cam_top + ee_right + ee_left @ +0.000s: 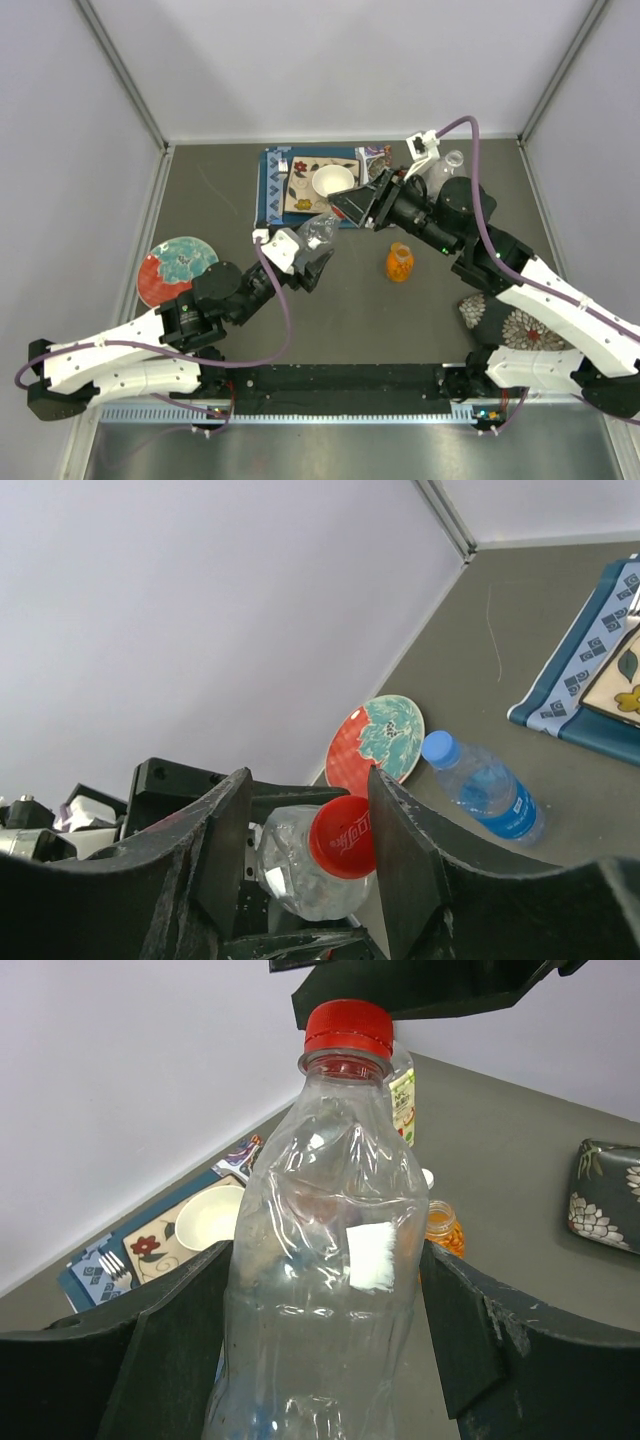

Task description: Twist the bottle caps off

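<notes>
My left gripper (306,252) (325,1295) is shut on a crumpled clear bottle (320,232) (325,1230) and holds it up off the table. Its red cap (348,1028) (343,837) is on the neck. My right gripper (347,206) (310,825) is open around that cap: the right finger is close beside the cap, the left finger stands apart. A blue-capped bottle (488,788) stands on the table, cap (438,748) on. A small orange bottle (400,263) (444,1228) stands mid-table with no cap on. I can make out a white cap.
A white bowl (332,181) (208,1218) sits on a blue placemat (272,190) at the back. Another clear bottle (447,165) with a green label stands back right. A red-teal plate (175,270) (375,745) lies left. A flowered pouch (505,320) (605,1195) lies right.
</notes>
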`<state>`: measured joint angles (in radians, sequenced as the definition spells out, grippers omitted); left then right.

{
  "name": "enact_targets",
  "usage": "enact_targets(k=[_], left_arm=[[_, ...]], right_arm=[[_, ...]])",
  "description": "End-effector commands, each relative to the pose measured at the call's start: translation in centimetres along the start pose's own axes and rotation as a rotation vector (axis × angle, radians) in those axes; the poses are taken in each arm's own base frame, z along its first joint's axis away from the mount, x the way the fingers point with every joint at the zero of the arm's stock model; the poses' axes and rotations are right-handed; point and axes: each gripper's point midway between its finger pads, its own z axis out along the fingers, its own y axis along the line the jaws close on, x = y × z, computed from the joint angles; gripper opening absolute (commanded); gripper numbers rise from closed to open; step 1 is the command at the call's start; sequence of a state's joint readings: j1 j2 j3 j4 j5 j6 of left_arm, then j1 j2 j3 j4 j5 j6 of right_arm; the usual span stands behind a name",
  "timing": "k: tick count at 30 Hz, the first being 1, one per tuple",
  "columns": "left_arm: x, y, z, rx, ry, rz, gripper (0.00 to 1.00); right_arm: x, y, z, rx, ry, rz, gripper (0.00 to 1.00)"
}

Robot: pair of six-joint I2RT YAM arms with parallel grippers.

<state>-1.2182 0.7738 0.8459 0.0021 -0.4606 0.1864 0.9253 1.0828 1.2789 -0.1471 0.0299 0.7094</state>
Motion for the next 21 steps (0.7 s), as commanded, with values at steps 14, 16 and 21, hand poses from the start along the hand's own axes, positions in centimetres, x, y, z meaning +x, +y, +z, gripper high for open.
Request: enact_targets(k=[14, 16, 21], left_arm=[[-2.0, 1.2, -0.5, -0.049, -0.085, -0.033, 0.38], [-2.0, 1.2, -0.5, -0.048, -0.086, -0.033, 0.38], [-2.1, 1.3, -0.5, -0.055, -0.088, -0.033, 0.38]], right_arm=[[-0.3, -0.6, 0.1, 0.028, -0.028, 0.003, 0.63], [-0.1, -0.6, 0.3, 0.026, -0.021, 0.005, 0.61], [0.3, -0.3, 0.6, 0.009, 0.002, 0.005, 0.57]])
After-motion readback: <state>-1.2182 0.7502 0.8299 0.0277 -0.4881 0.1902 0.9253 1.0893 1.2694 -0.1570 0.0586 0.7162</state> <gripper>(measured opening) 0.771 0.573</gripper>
